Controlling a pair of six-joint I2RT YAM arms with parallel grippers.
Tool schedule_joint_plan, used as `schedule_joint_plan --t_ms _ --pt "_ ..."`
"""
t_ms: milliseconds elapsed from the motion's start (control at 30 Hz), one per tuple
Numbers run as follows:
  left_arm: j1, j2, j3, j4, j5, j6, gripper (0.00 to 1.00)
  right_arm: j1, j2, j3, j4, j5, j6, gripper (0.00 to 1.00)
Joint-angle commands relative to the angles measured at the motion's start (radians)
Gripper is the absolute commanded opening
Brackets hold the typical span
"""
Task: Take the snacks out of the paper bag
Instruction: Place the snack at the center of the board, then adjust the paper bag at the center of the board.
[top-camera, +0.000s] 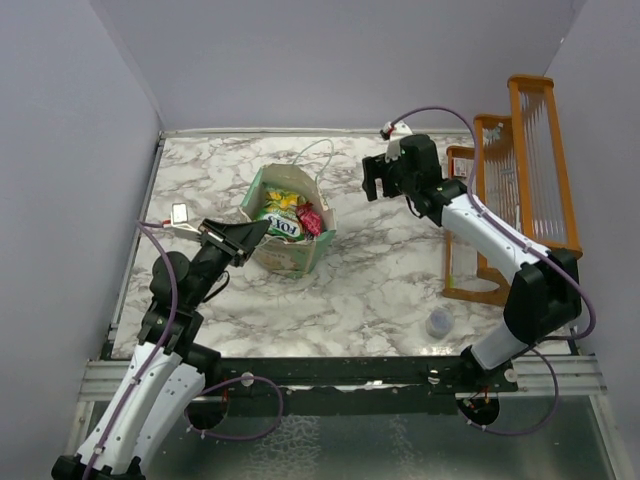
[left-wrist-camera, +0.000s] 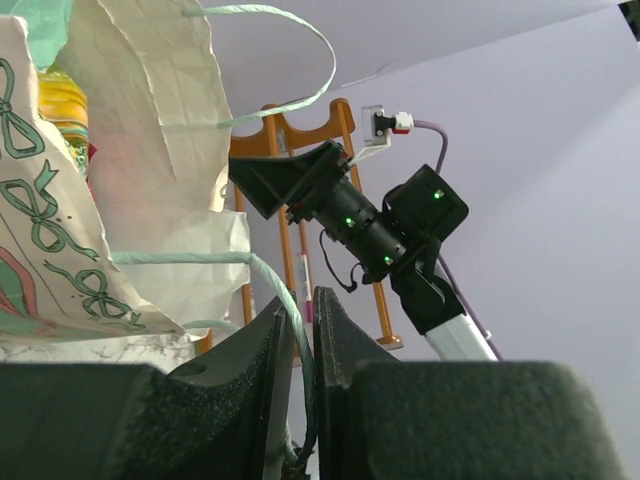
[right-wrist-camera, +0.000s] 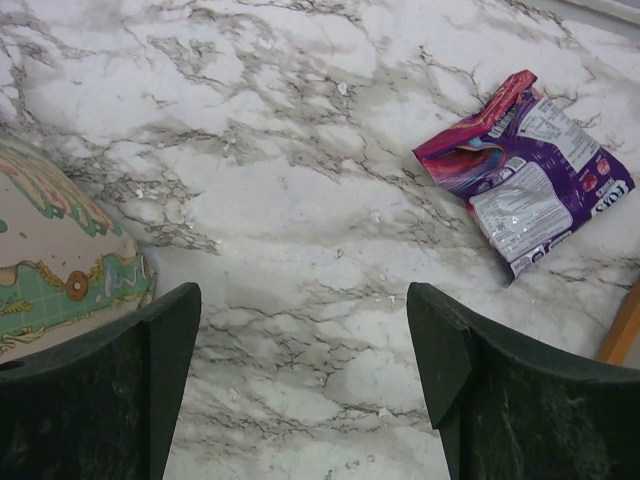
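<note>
The mint-green paper bag (top-camera: 292, 250) stands open mid-table. Inside it lie a green and yellow snack (top-camera: 279, 214) and a red-pink snack (top-camera: 310, 220). My left gripper (top-camera: 247, 234) is at the bag's left rim. In the left wrist view the left gripper (left-wrist-camera: 300, 302) is shut on the bag's thin string handle (left-wrist-camera: 290, 300), beside the bag's white wall (left-wrist-camera: 150, 130). My right gripper (top-camera: 384, 181) hovers right of the bag. In the right wrist view the right gripper (right-wrist-camera: 303, 300) is open over bare marble, with a purple-pink snack (right-wrist-camera: 525, 170) on the table beyond it and the bag (right-wrist-camera: 60, 260) at the left.
An orange wooden rack (top-camera: 520, 170) stands along the right edge of the table. A small grey round cap (top-camera: 439, 321) lies near the front right. White walls close in the marble table (top-camera: 380, 280) on the left, back and right.
</note>
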Motion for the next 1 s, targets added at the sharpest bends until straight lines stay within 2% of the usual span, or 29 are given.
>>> schedule_joint_plan --t_ms 0,100,233,333,467,600,667,767,867,967 --pt "0.0 0.001 -0.023 0.124 -0.012 -0.042 0.12 -0.002 -0.081 -0.074 0.033 0.026 -0.013 0.84" --pt "0.001 0.014 0.009 0.105 -0.011 -0.008 0.07 -0.002 -0.127 -0.118 0.059 -0.05 0.0 0.93" --pt "0.0 0.027 0.062 0.037 -0.024 0.034 0.04 -0.002 -0.143 -0.092 0.065 -0.27 0.098 0.99" --pt "0.001 0.031 0.075 0.009 -0.027 0.039 0.01 -0.016 -0.166 -0.04 0.085 -0.439 0.234 0.99" --pt "0.001 0.027 0.074 0.001 -0.029 0.037 0.0 -0.02 -0.169 -0.025 0.257 -0.67 0.342 0.99" --pt "0.0 0.028 0.081 -0.003 -0.028 0.037 0.0 -0.019 -0.074 0.057 0.303 -0.788 0.384 1.0" --pt "0.0 0.028 0.086 -0.017 -0.027 0.04 0.0 -0.018 -0.047 0.059 0.388 -0.831 0.453 0.99" --pt "0.001 0.027 0.089 -0.027 -0.029 0.046 0.0 -0.01 0.022 0.092 0.491 -0.94 0.528 0.91" --pt "0.001 0.032 0.101 -0.056 -0.041 0.051 0.0 -0.007 0.09 0.146 0.494 -0.966 0.553 0.71" --pt "0.0 0.049 0.126 -0.071 -0.038 0.063 0.0 -0.007 0.136 0.218 0.392 -0.911 0.525 0.7"
